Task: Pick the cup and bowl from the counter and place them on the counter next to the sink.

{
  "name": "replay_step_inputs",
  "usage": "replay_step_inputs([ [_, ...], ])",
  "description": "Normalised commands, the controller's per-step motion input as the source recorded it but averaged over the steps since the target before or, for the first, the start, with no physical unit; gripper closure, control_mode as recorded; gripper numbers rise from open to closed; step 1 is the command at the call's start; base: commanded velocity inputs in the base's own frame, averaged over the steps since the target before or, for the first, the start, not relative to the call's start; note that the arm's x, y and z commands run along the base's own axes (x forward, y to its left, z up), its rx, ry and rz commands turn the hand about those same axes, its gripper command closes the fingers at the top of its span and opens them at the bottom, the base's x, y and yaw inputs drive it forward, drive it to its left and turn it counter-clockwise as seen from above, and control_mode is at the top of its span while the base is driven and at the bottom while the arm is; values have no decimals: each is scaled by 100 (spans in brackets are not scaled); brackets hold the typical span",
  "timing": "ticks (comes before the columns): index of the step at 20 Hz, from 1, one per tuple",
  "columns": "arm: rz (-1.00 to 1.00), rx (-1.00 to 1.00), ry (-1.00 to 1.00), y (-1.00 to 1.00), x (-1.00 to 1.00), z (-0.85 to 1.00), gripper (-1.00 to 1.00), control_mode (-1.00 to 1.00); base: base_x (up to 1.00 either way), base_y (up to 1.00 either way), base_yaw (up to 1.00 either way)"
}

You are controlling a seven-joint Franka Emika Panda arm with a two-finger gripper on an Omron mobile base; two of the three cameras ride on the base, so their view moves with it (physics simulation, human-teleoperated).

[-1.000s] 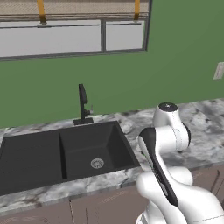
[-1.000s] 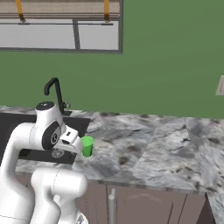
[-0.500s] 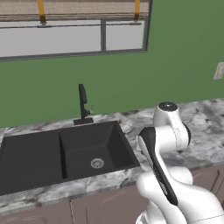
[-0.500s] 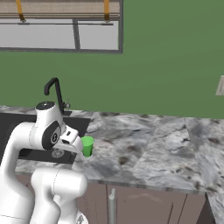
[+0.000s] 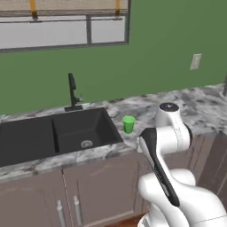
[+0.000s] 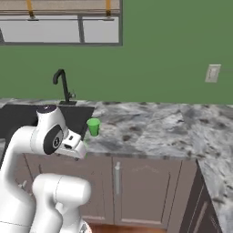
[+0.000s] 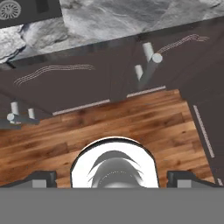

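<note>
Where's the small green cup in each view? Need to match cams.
Left base view: small bright green cup right of centre, on the grey-and-white marbled stone counter just right of the dark grey sink.
Right base view: left of centre.
Hand view: not in it.
Shared landmark: thin black curved faucet.

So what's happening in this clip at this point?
Nothing is being held. The small bright green cup stands upright on the grey-and-white marbled stone counter, just beside the dark grey recessed sink with its thin black curved faucet. The white robot arm is folded up in front of the brownish cabinet fronts, apart from the cup. In the hand view its pincer is open and points down at the wooden floor.
</note>
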Motion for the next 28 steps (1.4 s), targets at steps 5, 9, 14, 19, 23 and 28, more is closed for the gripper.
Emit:
replay_step_inputs([
  [5,0,0,0,0,0,0,-100,100,-56,-20,-57],
  [9,0,0,0,0,0,0,-100,100,-12,-14,-69],
  [14,0,0,0,0,0,0,-100,100,-1,-24,-68],
  [19,0,0,0,0,0,0,-100,100,0,-24,-68],
  [23,0,0,0,0,0,0,-100,100,0,-30,-69],
  [28,0,0,0,0,0,0,-100,100,18,-38,-63],
])
